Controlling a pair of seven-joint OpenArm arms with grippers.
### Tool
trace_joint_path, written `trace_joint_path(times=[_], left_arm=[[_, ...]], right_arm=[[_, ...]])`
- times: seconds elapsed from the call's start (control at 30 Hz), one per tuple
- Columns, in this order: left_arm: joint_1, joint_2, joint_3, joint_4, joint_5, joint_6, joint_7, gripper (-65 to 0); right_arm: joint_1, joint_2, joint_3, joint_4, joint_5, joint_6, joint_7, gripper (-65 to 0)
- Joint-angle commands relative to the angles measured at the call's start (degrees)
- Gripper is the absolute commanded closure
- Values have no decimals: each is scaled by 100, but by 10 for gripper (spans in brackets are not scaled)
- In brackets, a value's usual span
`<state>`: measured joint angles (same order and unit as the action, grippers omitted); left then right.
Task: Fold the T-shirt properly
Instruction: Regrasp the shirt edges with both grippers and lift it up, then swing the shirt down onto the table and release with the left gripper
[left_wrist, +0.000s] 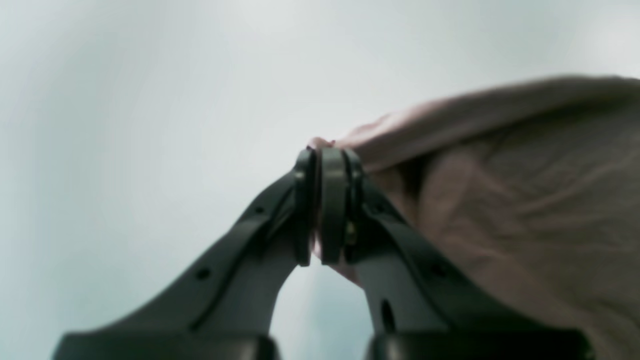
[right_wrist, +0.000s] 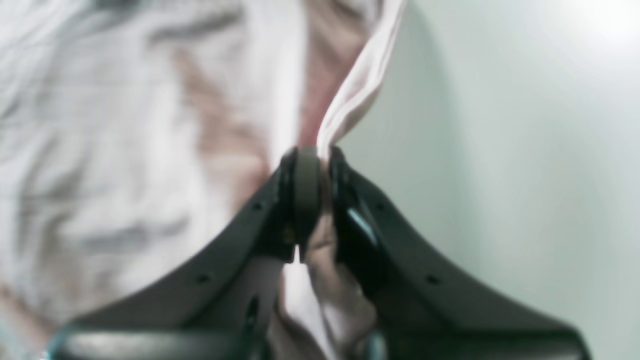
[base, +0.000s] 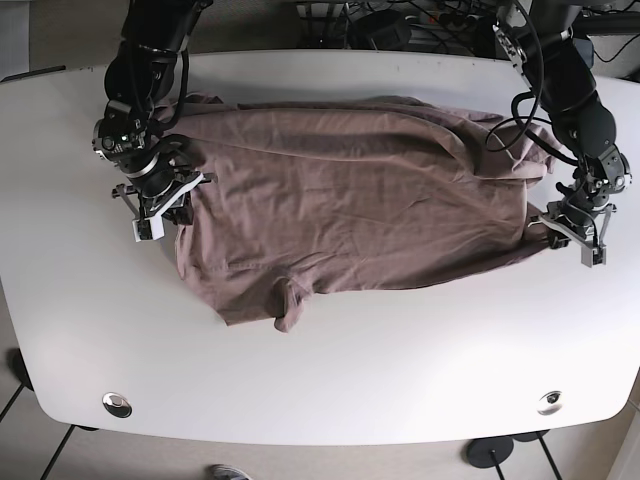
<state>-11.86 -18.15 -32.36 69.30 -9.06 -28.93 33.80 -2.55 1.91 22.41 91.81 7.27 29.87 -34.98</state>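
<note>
A mauve T-shirt (base: 350, 200) lies spread across the white table (base: 330, 370), its near edge wrinkled with a small flap at the front. My left gripper (left_wrist: 327, 155) is shut on the shirt's hem (left_wrist: 450, 115); in the base view it (base: 553, 222) sits at the shirt's right edge. My right gripper (right_wrist: 314, 152) is shut on a fold of the shirt (right_wrist: 360, 85); in the base view it (base: 183, 193) sits at the shirt's left edge. Both pinched edges look lifted a little off the table.
Cables and dark equipment (base: 400, 25) lie behind the table's far edge. Two round metal fittings (base: 117, 404) (base: 549, 402) sit near the table's front corners. Bare white table surface lies in front of the shirt.
</note>
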Motion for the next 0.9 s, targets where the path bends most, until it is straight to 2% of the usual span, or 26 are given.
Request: trace_joint_path(times=[0.03, 0.23, 0.33, 0.47, 0.57, 0.67, 0.8, 0.9], left_arm=[[-41, -106, 23, 776, -101, -4, -176, 0], [-287, -369, 497, 1628, -83, 31, -176, 0], [-929, -519, 717, 1628, -74, 31, -79, 0], [-2212, -747, 1130, 1321, -74, 31, 457, 0], [-3408, -994, 1438, 732, -74, 22, 475, 0], [-4551, -1108, 1790, 257, -74, 14, 475, 0], [-5351, -1284, 2106, 46, -101, 5, 475, 0], [-5386, -1292, 2097, 398, -109, -4, 677, 0]], right_arm=[[101, 59, -66, 432, 60, 7, 92, -21], [936, 385, -312, 749, 69, 24, -515, -21], [1797, 508, -321, 696, 60, 33, -831, -21], [3090, 657, -329, 546, 60, 42, -1350, -21], [4329, 683, -338, 177, 51, 42, -1667, -21], [5393, 938, -716, -236, 60, 7, -1693, -21], [6123, 1026, -980, -271, 60, -20, -1693, -21], [6237, 1026, -971, 107, 78, -20, -2247, -21]])
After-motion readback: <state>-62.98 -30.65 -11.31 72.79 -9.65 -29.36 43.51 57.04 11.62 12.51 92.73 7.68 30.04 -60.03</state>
